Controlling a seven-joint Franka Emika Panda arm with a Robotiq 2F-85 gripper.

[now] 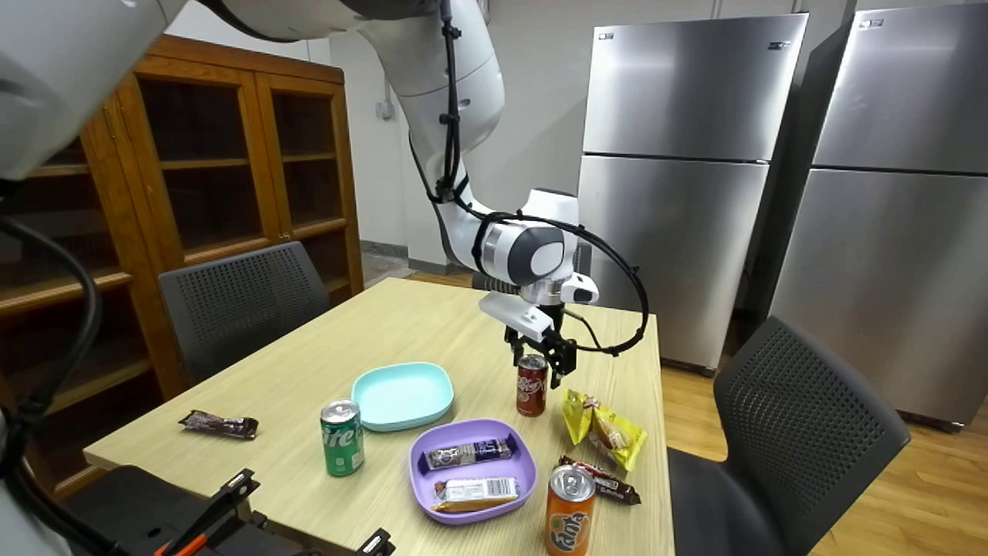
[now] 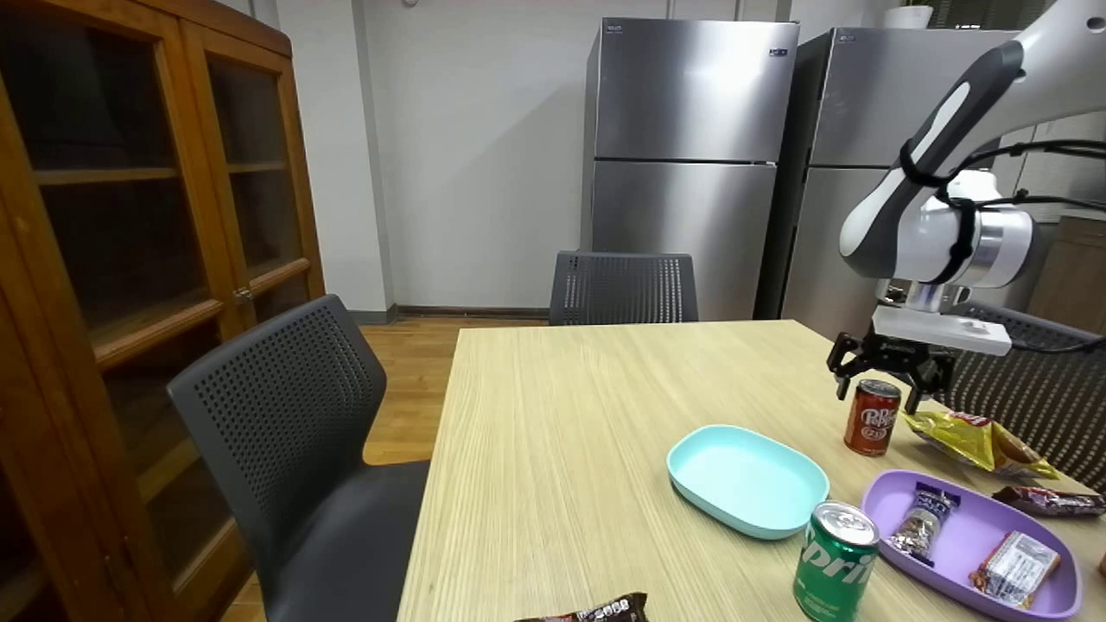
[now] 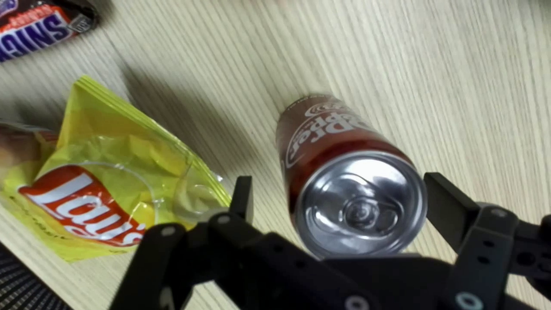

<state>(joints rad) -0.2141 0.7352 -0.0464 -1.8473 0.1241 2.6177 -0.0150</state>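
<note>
Straddling an upright Dr Pepper can (image 3: 351,172), the hand (image 3: 338,189) has its jaws spread wide & hasn't got hold of anything. Per the wrist view they stand at approx 9 & 3 o'clock of the can: roomy gap on the 9 side, v. tight on the 3 side, where touching or just apart I can't tell. Both exterior views put the can's top end btwn the jaws, base on the desk (image 1: 309,371).

Progress, as I judge it: reach looks abt done, hand lined up w/ the can; grip not made, can not lifted.

Next out, wrist view: yellow Lay's bag (image 3: 112,185) at 9 o'clock of the can, one end near the jaw on that side; Snickers bar (image 3: 38,30) at 10, well apart.

Further off, in an exterior view, clock centred on the can: purple tray (image 1: 527,462) at 7, w/ a silver-blue wrapped bar (image 1: 469,454) & a barcoded packet (image 1: 480,491) in it; teal tray (image 1: 402,394) at 9; orange Fanta can (image 1: 570,513) btwn 5 & 6; green Sprite can (image 1: 341,444) btwn 8 & 9, just beside the teal tray; dark-wrapped bar (image 1: 219,425) a bit shy of 9, way out.

Farthest back: stainless fridges (image 1: 679,255) at 1–2 o'clock, glass-door wooden cabinet (image 1: 262,154) at 10.
</note>
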